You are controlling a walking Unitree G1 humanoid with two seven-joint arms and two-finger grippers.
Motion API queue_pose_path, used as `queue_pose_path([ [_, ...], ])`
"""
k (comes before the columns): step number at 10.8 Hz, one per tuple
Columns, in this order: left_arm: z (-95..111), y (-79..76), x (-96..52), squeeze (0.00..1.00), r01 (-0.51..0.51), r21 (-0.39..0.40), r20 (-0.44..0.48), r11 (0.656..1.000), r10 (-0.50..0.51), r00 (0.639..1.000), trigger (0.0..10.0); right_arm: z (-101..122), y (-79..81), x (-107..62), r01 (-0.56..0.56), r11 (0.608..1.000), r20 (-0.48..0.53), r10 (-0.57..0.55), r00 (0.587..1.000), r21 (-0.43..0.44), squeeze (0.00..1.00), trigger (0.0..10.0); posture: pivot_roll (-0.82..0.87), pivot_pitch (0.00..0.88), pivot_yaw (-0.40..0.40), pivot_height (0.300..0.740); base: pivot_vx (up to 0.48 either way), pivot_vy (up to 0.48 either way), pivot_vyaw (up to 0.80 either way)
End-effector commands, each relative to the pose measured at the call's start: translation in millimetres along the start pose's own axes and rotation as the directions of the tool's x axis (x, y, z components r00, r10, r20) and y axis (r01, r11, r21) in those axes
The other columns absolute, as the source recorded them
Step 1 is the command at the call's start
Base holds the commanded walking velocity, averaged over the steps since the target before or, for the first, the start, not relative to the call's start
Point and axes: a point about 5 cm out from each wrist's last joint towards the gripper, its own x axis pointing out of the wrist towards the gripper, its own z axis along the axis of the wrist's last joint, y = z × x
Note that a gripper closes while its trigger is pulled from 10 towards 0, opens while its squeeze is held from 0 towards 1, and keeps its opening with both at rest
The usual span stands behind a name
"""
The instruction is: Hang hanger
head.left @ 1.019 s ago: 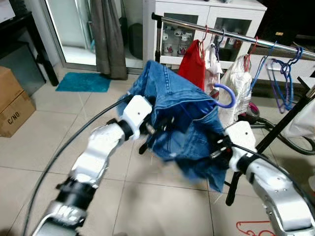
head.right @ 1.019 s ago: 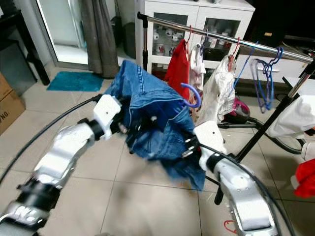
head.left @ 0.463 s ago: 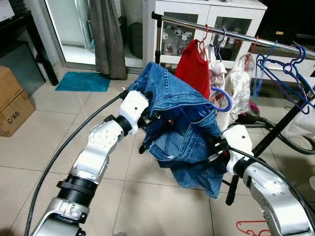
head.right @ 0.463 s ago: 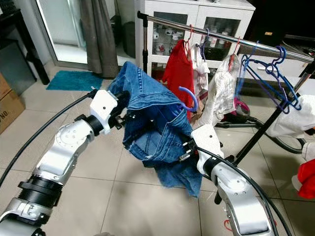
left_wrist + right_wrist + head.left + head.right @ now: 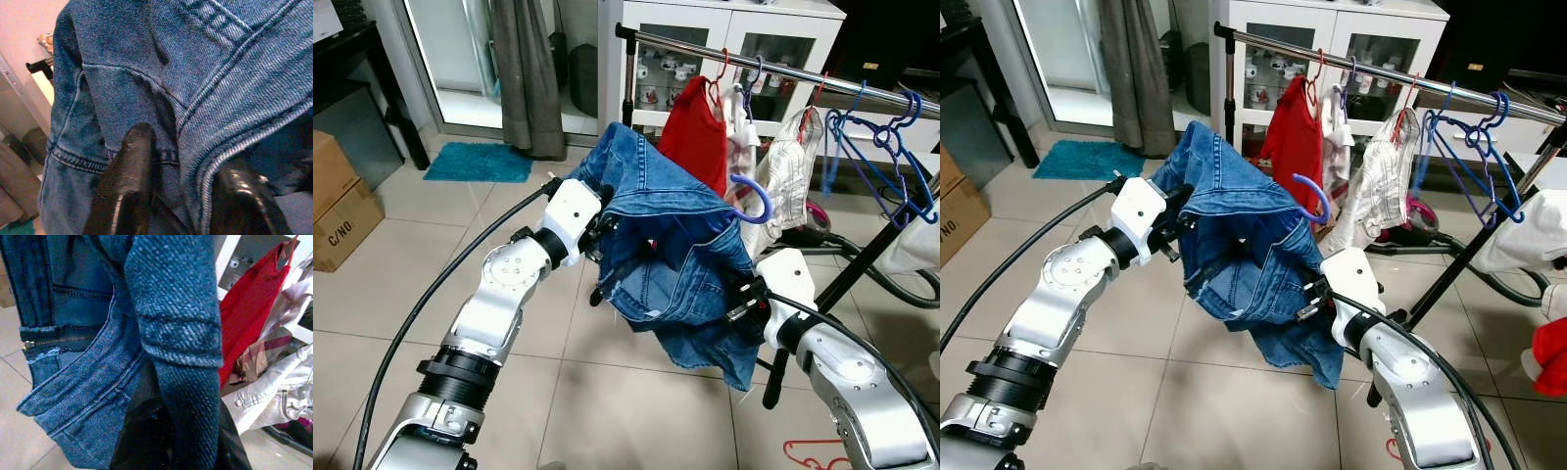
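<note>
Starting on my left: the left gripper (image 5: 603, 227) is up at the near shoulder of the jeans (image 5: 675, 245), and the wrist camera shows its two black fingers (image 5: 128, 186) set apart with a fold of denim running between them, so I read it as pinching the cloth. Moving across, the jeans are draped over a hanger whose purple hook (image 5: 756, 194) sticks out of the top of the bundle on the side toward the rack, its open curl facing away from the clothes already hanging there. Lower and further right, the right gripper (image 5: 741, 299) is buried under the hem; its wrist camera gives me a dark shape behind a denim strap, and I cannot tell whether those fingers are spread or pressed together. Now the relation that matters: the rail (image 5: 783, 70) lies above and beyond the hook, running from far-left to near-right across my view, with a red shirt (image 5: 697, 132) directly behind the hook. The hanger's long axis seems to run between my two grippers, roughly along the rail rather than across it. I judge the right arm nearer the rail, so the hook must rise and go forward to clear the bar.
</note>
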Motion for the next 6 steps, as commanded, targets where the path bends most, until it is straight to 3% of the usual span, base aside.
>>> queue_pose_path([
  [1, 7.2, 10.2, 1.0, 0.00, -0.035, 0.020, 0.009, 0.999, 0.035, 0.999, 0.0, 11.3, -4.8, -1.4, 0.022, 0.999, 0.057, -0.020, 0.998, -0.039, 0.00, 10.0, 0.01, 0.000, -0.031, 0.740, 0.000, 0.000, 0.00],
  [2, 13.8, 20.7, 1.9, 0.00, -0.070, 0.041, 0.019, 0.997, 0.069, 0.997, 0.0, 11.5, -4.1, -2.0, 0.006, 0.998, 0.055, -0.003, 0.998, -0.064, 0.00, 9.1, 0.02, 0.000, -0.033, 0.740, 0.000, 0.000, 0.00],
  [3, 19.7, 32.0, 1.7, 0.00, -0.086, 0.089, 0.018, 0.992, 0.084, 0.996, 0.0, 11.4, -4.3, -2.8, -0.008, 0.997, 0.053, 0.012, 0.999, -0.070, 0.00, 4.2, 0.02, 0.000, -0.035, 0.740, 0.000, 0.000, 0.00],
  [4, 23.8, 45.7, 0.6, 0.00, -0.112, 0.129, 0.011, 0.985, 0.111, 0.994, 0.0, 12.0, -5.5, -3.6, -0.021, 0.996, 0.051, 0.026, 0.998, -0.089, 0.00, 0.0, 0.02, 0.000, -0.035, 0.740, 0.000, 0.000, 0.00],
  [6, 40.7, 78.1, -3.9, 0.00, -0.139, 0.237, 0.005, 0.962, 0.142, 0.990, 0.0, 12.2, -8.9, -7.7, -0.077, 0.984, 0.021, 0.081, 0.996, -0.158, 0.00, 0.0, 0.02, 0.000, -0.038, 0.740, 0.000, 0.000, 0.00],
])
